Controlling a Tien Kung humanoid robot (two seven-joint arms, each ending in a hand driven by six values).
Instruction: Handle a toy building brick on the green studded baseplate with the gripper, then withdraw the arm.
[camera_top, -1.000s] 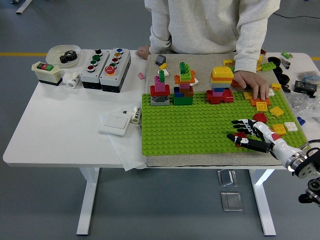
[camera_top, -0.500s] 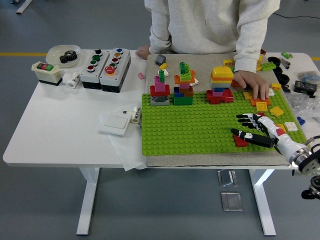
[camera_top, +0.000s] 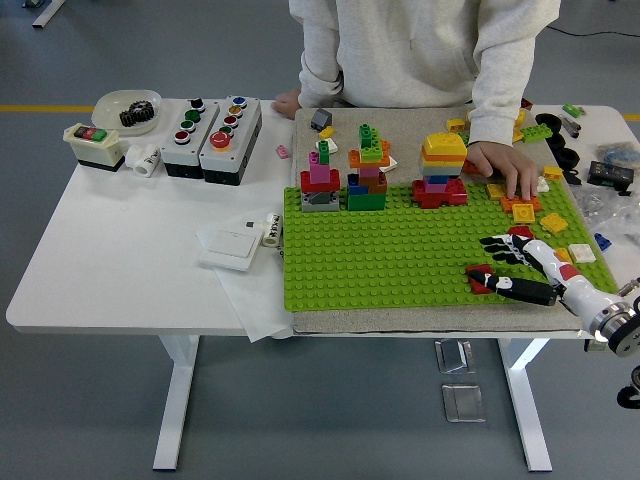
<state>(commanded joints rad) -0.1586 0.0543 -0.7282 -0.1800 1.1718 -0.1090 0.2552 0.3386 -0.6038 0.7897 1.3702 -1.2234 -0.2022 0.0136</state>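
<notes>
**Robot hand hovering beside a red brick**

Nearest, the right robot hand (camera_top: 512, 265) is reaching in over the green baseplate (camera_top: 400, 255), fingers spread and holding nothing; the red brick (camera_top: 481, 281) is lying beside its thumb, probably just released. Farther back, a person's hand (camera_top: 503, 167) is resting among loose bricks, likely sorting them. No writing is legible.

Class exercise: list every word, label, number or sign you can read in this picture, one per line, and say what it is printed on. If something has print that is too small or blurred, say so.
No text can be read here.
Small white cylinder beside the flat white switch plate: dark print, too small to read.
Two grey button boxes: coloured buttons, no legible labels.
Beige switch box: red and green buttons, markings blurred.
Bricks on the green baseplate: no print visible.
</notes>
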